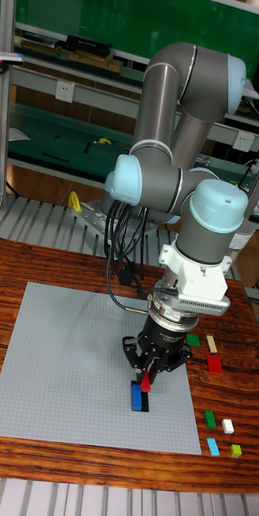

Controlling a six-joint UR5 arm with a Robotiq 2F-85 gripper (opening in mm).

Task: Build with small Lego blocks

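My gripper [148, 379] points straight down over the near right part of the grey baseplate [64, 363]. A small red Lego block [146, 380] sits between its fingertips, and the fingers are shut on it. Directly under the red block, a blue block [135, 396] sits on the left half of a wider black block [144, 400] on the baseplate. The red block hangs just above or at their far end; whether it touches them I cannot tell.
Loose blocks lie on the wooden table right of the baseplate: dark green [194, 340], cream [212, 344], red [215, 364], green [210, 418], white [227, 426], light blue [213, 447], yellow-green [236, 451]. Black cables [117, 266] hang from the arm.
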